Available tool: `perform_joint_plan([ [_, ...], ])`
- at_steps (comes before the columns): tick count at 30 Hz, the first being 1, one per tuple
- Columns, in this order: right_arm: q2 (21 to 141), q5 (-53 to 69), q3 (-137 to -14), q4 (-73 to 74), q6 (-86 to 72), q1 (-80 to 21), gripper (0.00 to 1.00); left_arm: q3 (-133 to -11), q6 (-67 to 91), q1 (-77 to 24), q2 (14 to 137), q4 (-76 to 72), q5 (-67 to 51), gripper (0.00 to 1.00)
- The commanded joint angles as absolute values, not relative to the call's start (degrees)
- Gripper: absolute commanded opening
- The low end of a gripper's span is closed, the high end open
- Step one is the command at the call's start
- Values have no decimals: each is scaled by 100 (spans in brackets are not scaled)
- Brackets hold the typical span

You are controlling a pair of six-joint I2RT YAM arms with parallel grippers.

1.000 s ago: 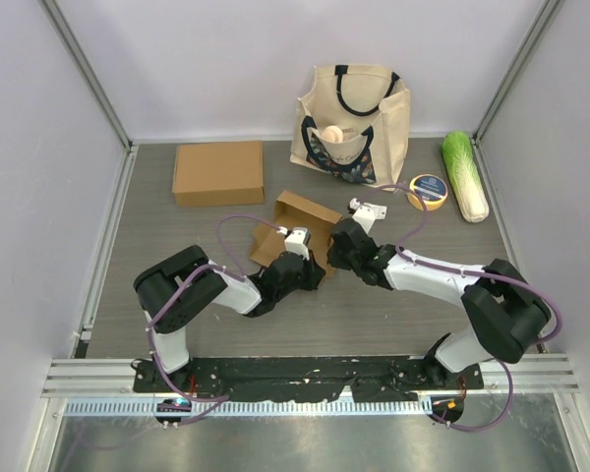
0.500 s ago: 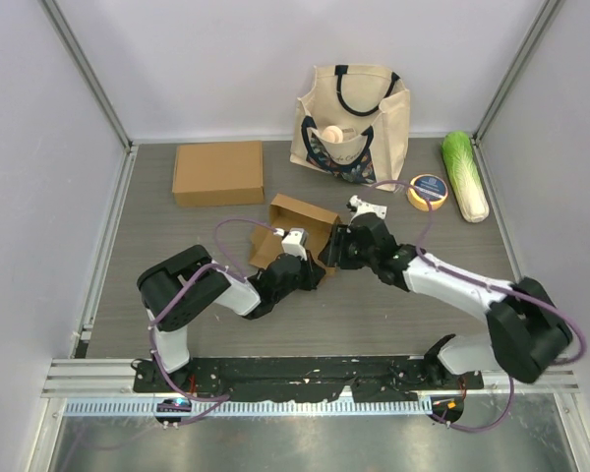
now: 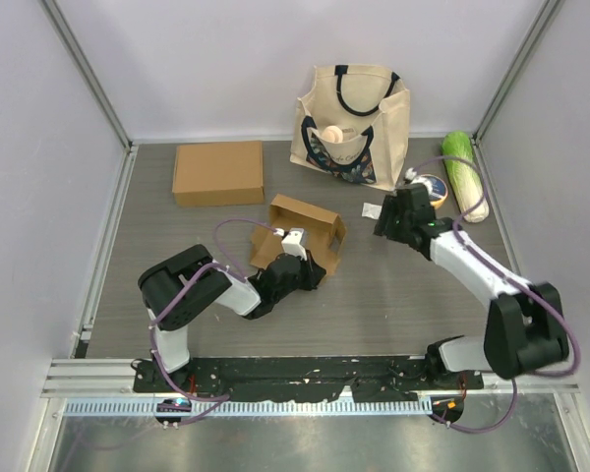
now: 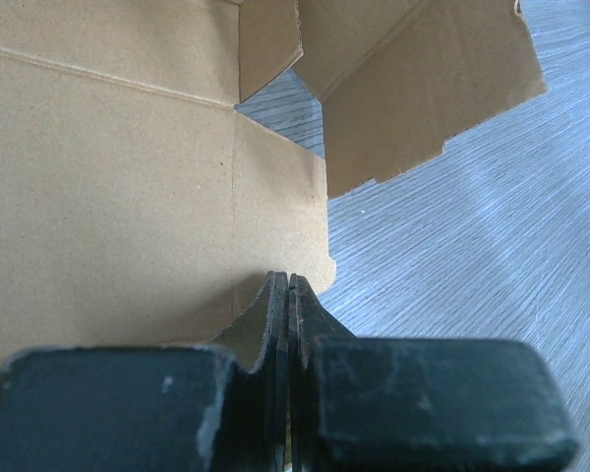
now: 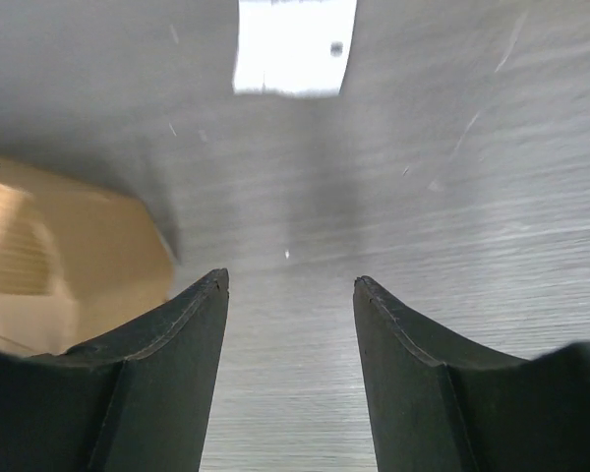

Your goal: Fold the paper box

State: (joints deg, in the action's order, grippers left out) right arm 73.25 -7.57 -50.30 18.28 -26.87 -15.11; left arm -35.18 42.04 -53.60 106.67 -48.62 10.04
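Note:
The brown paper box point(image 3: 300, 234) stands half-formed in the middle of the table, its flaps loose. My left gripper point(image 3: 308, 267) is at the box's near edge, shut on a cardboard flap point(image 4: 177, 197). In the left wrist view its fingertips point(image 4: 288, 285) press together against the panel's edge. My right gripper point(image 3: 382, 222) is to the right of the box and apart from it. It is open, with bare table between its fingers point(image 5: 290, 285). A corner of the box point(image 5: 69, 256) shows at the left of the right wrist view.
A flat closed cardboard box point(image 3: 217, 172) lies at the back left. A canvas tote bag point(image 3: 352, 118) stands at the back, with a tape roll point(image 3: 429, 190) and a green cabbage point(image 3: 464, 175) at the back right. A small white scrap point(image 3: 371, 208) lies by my right gripper.
My right gripper opened, let go of the box's right side and drew back to the right. The left gripper and the box stayed almost where they were.

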Motion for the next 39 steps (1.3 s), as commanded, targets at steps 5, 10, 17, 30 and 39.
perform_joint_plan([
  [5, 7866, -615, -4175, -138, -1119, -2749, 57, -3481, 4157, -5326, 10846, -4711, 800, 0],
  [10, 7953, -676, -3876, -1484, -660, -3375, 57, -3437, 4175, -5300, 10854, -4799, 738, 0],
  [17, 8464, -536, -3973, -2195, -281, -3586, 56, -3410, 4175, -5291, 10802, -4869, 747, 0],
  [30, 9438, -2837, -3841, -3954, -308, -4289, 55, -3366, 4157, -5265, 10854, -4904, 782, 0],
  [39, 10160, -3639, -4043, -4464, -685, -4500, 54, -3270, 4157, -5238, 10811, -5001, 817, 0],
])
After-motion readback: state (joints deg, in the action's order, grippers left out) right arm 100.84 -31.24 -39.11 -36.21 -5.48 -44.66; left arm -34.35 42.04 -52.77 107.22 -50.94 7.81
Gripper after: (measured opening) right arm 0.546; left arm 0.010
